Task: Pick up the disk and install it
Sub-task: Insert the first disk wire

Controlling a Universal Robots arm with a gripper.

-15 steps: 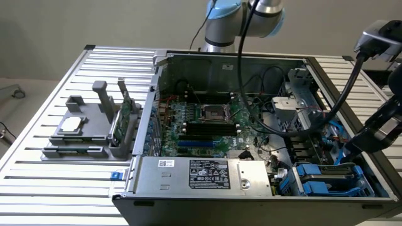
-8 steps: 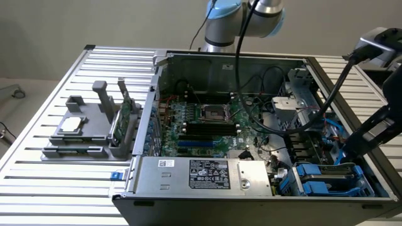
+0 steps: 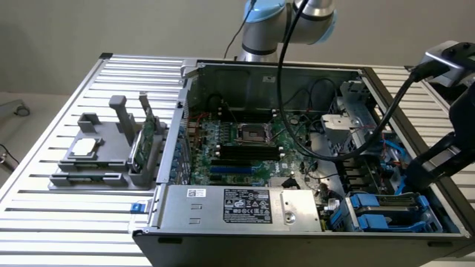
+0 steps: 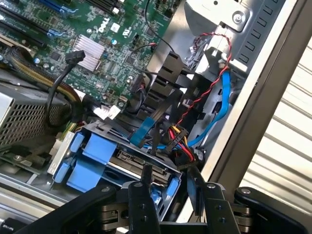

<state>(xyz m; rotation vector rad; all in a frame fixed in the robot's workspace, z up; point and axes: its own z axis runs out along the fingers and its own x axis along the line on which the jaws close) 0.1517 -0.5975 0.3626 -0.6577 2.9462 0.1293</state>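
Wrist view: jaws apart, empty, above disk (image 4: 129, 161), partly hidden by cables (image 4: 146, 129).

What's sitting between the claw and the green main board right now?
In the wrist view, the disk in its blue-edged bay, then a tangle of blue, red and black cables, lie between the claw and the main board.
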